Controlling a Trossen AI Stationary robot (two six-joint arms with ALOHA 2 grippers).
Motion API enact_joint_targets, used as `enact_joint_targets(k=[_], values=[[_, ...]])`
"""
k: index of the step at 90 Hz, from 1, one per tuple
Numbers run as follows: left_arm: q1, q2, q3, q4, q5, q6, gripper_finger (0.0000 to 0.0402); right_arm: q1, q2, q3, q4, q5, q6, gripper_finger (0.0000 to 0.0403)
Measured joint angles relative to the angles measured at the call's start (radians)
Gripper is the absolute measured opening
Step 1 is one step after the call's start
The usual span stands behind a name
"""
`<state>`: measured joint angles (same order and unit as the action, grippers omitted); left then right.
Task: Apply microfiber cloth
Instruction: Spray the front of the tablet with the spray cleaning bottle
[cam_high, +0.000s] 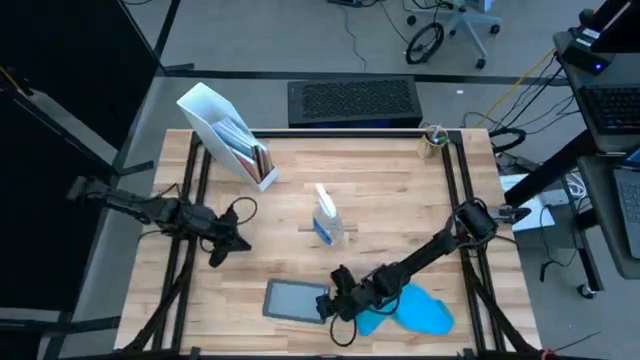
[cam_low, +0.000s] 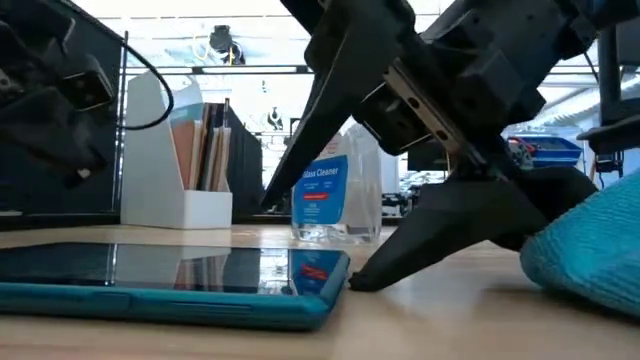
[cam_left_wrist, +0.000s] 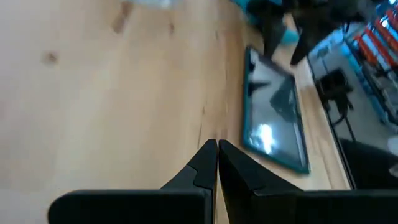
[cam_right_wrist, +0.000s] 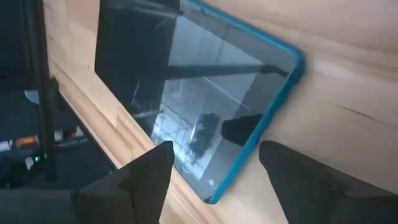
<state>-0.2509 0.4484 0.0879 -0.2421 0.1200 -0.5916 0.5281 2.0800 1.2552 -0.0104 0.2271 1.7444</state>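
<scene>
The right gripper (cam_high: 338, 300) is hanging low over the front edge of the wooden table (cam_high: 380, 200), its two dark fingers (cam_right_wrist: 149, 171) spread apart and gripping nothing; in the right wrist view the gap between them is framing the near edge of the tablet (cam_right_wrist: 199, 93), a dark glass slab in a teal case lying flat on the wood; in the low view one fingertip is reaching down to the tabletop just beside the tablet's corner, though whether it is touching the case cannot be told. The microfiber cloth (cam_high: 415, 312) is lying bunched on the table just behind this gripper, on the side away from the tablet, partly under the right arm; in the low view it is showing as a soft sky-blue mound (cam_low: 590, 250) resting on the wood, free of the fingers. Beyond the gripper, toward the middle of the table, a clear spray bottle (cam_high: 326, 218) with a blue label is standing upright; farther off, near the back corner, a white file holder (cam_high: 228, 135) with papers is standing.

The left gripper (cam_high: 222, 248) is waiting well apart from the tablet, over bare wood on the left side of the table; its fingers (cam_left_wrist: 205, 168) are pressed together, tips meeting, with nothing between them; its wrist view is looking across the wood toward the tablet and the other arm.
</scene>
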Motion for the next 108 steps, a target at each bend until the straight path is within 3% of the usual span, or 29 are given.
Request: enact_joint_targets(k=[20, 45, 60, 81, 96, 108], values=[[-0.094, 0.159, 0.000, 0.063, -0.001, 0.070, 0.0000, -0.001, 0.000, 0.000, -0.009, 0.009, 0.026, 0.0240], [-0.194, 0.370, 0.014, 0.429, 0.005, 0.228, 0.0000, -0.002, 0.000, 0.000, -0.013, 0.014, 0.052, 0.0240], [-0.231, 0.556, 0.120, 0.324, 0.026, 0.231, 0.0000, -0.003, 0.000, 0.000, -0.015, 0.014, 0.066, 0.0240], [-0.269, 0.816, 0.295, 0.301, 0.030, 0.259, 0.0000, -0.003, 0.000, -0.001, -0.016, 0.014, 0.062, 0.0240], [-0.269, 0.988, 0.349, 0.267, 0.072, 0.256, 0.0000, -0.003, 0.000, -0.001, -0.016, 0.015, 0.051, 0.0240], [-0.273, 1.061, 0.365, 0.343, 0.074, 0.235, 0.0000, -0.002, 0.000, -0.002, -0.018, 0.028, 0.048, 0.0240]])
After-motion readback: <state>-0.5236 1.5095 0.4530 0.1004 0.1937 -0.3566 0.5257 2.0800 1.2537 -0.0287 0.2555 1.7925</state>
